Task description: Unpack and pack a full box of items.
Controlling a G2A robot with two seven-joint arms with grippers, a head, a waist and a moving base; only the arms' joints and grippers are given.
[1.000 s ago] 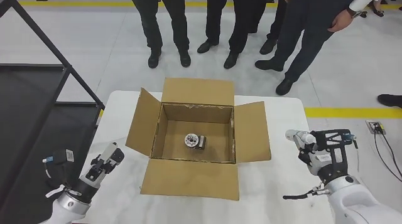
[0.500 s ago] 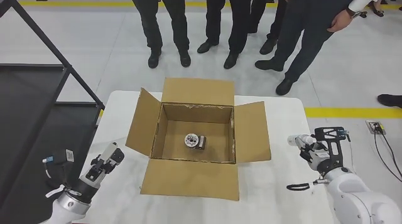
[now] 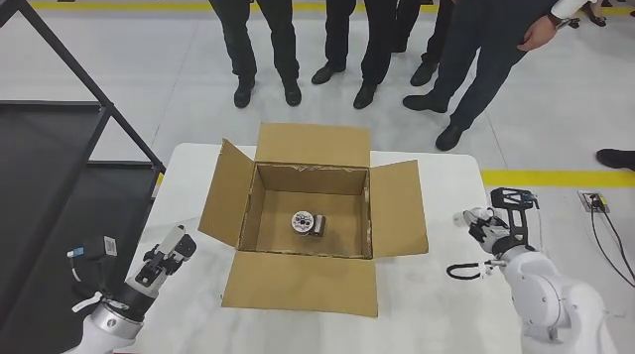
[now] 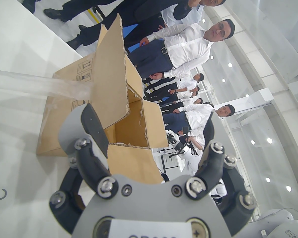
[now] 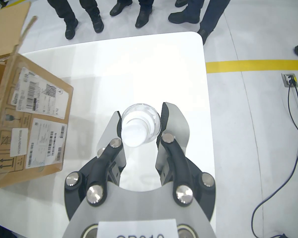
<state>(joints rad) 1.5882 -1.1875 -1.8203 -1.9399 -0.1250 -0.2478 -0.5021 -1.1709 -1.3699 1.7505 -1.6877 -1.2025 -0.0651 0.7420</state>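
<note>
Right gripper: pinching a clear bottle with a white cap, one pad on each side of the body, cap end facing my wrist camera. It's over the right-hand part of the white table, near that edge and apart from the cardboard box. Can't tell whether the bottle's base touches the tabletop. In the top view this gripper sits out past the box's right flap, no contact with it. Left gripper: fingers spread, nothing between them, low over the table at the near left, aimed toward the box's left side. The top view puts it just left of the left flap, not touching. The box stands mid-table with all four flaps folded outward. Inside it, one small round item lies on the floor, roughly central, clear of all four walls. Shipping labels are stuck on the outer face of the box's right side wall, below the flap.
</note>
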